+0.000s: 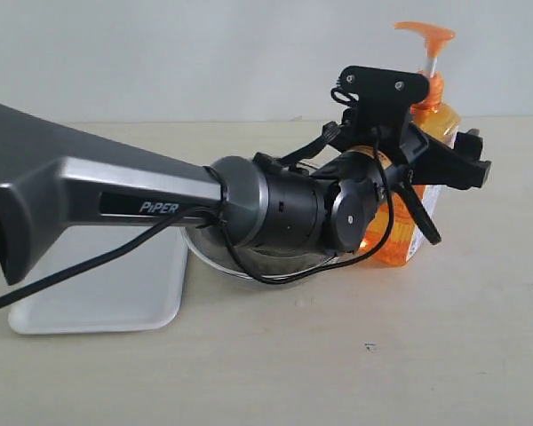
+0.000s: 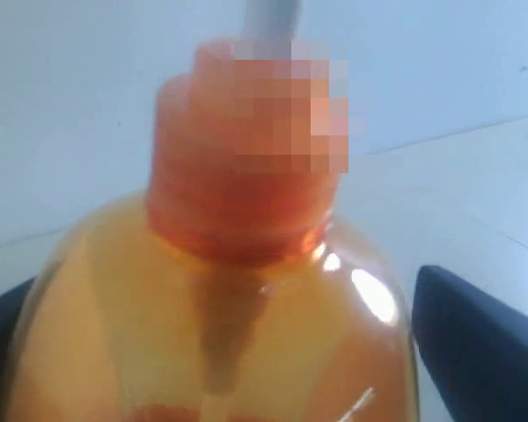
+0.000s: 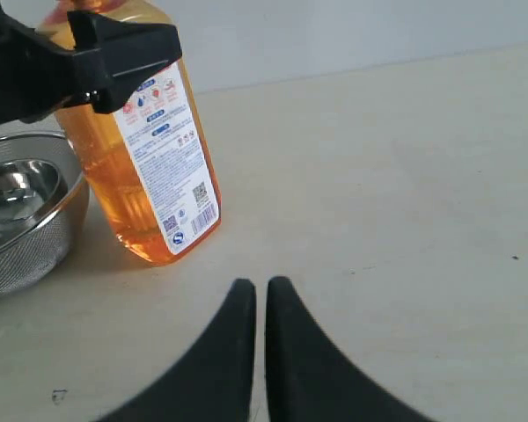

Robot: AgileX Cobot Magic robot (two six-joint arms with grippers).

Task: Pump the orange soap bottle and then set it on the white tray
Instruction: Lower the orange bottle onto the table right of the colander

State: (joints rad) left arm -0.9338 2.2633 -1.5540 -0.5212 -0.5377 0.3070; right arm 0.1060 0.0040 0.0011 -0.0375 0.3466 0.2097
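The orange soap bottle stands on the table right of the metal bowls, its orange pump head raised on the white stem. My left gripper straddles the bottle's shoulder with a finger on each side. In the left wrist view the bottle fills the space between the dark fingers, and a thin gap shows beside one of them, so the gripper is open. The white tray lies at the left, partly under the left arm. My right gripper hangs shut and empty over bare table near the bottle.
A mesh strainer with a steel bowl in it sits right against the bottle, between it and the tray; its rim shows under the left arm. The beige table stretches to the front and right.
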